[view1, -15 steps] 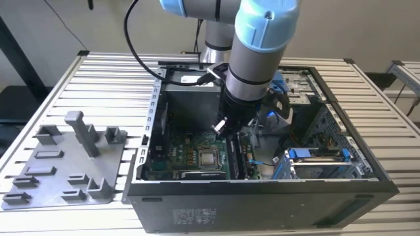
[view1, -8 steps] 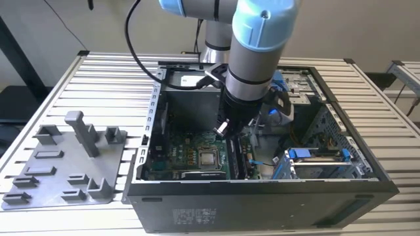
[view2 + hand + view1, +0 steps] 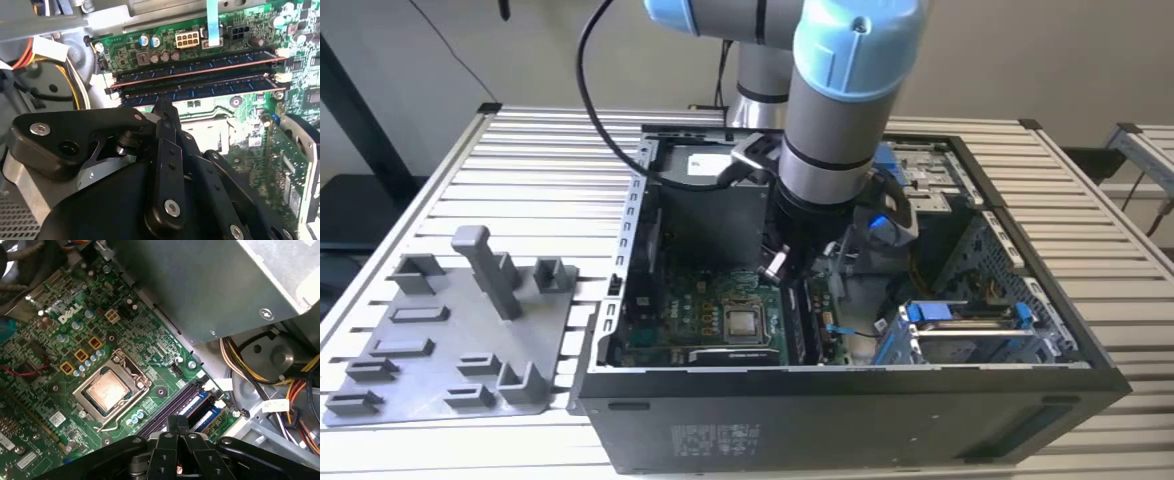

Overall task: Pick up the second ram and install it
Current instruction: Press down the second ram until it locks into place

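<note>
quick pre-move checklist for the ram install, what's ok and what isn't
1. Gripper is over the memory slots: ok; in the second wrist view its tip sits at the nearer stick.
2. Second ram lies in its slot beside the first ram: ok, the two run parallel.
3. Second ram fully seated: cannot tell.
4. White latch at the slot end closed: cannot tell.
5. Cables away from the slots: ok, they stay near the power supply.
6. Arm free of the case wall: ok in the exterior view.
</note>
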`<control>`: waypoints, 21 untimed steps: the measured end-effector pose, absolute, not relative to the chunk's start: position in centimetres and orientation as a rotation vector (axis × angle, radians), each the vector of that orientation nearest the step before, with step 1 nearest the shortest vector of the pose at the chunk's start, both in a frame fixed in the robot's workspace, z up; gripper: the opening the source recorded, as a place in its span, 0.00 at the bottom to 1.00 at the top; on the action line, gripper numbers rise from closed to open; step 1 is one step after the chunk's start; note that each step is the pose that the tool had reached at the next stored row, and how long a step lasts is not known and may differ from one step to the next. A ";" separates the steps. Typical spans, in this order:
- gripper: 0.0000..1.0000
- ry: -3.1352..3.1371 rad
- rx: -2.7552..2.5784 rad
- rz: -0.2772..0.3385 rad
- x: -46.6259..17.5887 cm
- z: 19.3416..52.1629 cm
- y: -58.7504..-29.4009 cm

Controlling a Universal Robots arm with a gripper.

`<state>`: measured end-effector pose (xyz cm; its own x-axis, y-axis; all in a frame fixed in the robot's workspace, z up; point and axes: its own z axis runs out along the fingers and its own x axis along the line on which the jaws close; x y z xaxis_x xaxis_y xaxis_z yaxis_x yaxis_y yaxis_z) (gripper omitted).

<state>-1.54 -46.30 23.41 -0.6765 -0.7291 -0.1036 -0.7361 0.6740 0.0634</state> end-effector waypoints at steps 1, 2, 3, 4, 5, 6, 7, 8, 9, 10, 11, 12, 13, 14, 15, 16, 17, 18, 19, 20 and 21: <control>0.11 2.798 -1.258 0.153 -1.5 23.4 -46.3; 0.11 2.787 -1.282 0.153 -1.5 23.4 -46.3; 0.11 2.774 -1.308 0.154 -1.5 23.4 -46.3; 0.11 2.762 -1.332 0.154 -1.5 23.4 -46.3; 0.11 2.750 -1.356 0.154 -1.5 23.4 -46.3; 0.11 2.737 -1.379 0.153 -1.5 23.4 -46.3; 0.11 2.725 -1.401 0.153 -1.5 23.4 -46.3; 0.11 2.712 -1.424 0.152 -1.5 23.4 -46.3; 0.11 2.700 -1.445 0.152 -1.5 23.4 -46.3; 0.11 2.688 -1.466 0.152 -1.5 23.4 -46.3; 0.11 2.677 -1.486 0.151 -1.5 23.4 -46.3; 0.11 2.664 -1.506 0.151 -1.5 23.4 -46.3; 0.11 2.651 -1.527 0.150 -1.5 23.4 -46.3; 0.11 2.639 -1.546 0.150 -1.5 23.4 -46.3; 0.11 2.627 -1.567 0.150 -1.5 23.4 -46.3; 0.11 2.613 -1.587 0.150 -1.5 23.4 -46.3; 0.11 2.601 -1.607 0.150 -1.5 23.4 -46.3; 0.11 2.588 -1.626 0.150 -1.5 23.4 -46.3; 0.11 2.576 -1.645 0.150 -1.5 23.4 -46.3; 0.11 2.564 -1.661 0.150 -1.5 23.4 -46.3; 0.11 2.553 -1.677 0.150 -1.5 23.4 -46.3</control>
<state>-1.54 -46.29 23.40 -0.3960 -0.9100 -0.1233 -0.9181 0.3946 0.0363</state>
